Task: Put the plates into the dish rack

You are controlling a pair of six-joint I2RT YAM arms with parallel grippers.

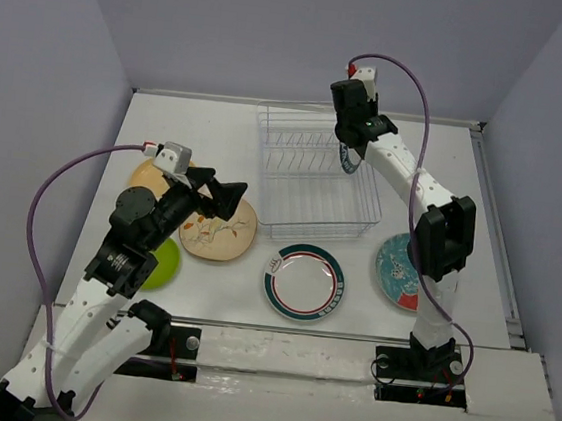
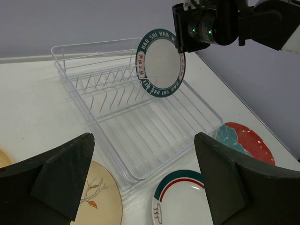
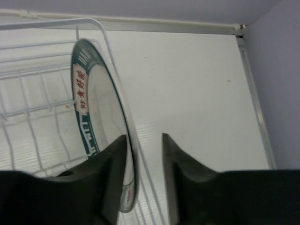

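Observation:
The dish rack [image 1: 312,206] stands at the back middle of the table. The dark-rimmed patterned plate [image 2: 160,63] stands upright in the rack's far right part. My right gripper [image 3: 144,138] is over its top edge, jaws slightly apart. One finger lies against the plate's face [image 3: 101,117] and the other stands clear of it. My left gripper [image 1: 224,197] is wide open and empty above the cream bird-and-branch plate [image 1: 220,234]. The orange-tan plate [image 1: 146,174], lime green plate [image 1: 165,264], white teal-red rimmed plate [image 1: 304,281] and teal-and-red floral plate [image 1: 395,271] lie flat on the table.
Grey walls close in the table on the left, back and right. The right arm's elbow [image 1: 445,233] hangs over the floral plate. The rest of the rack [image 2: 140,126] holds nothing.

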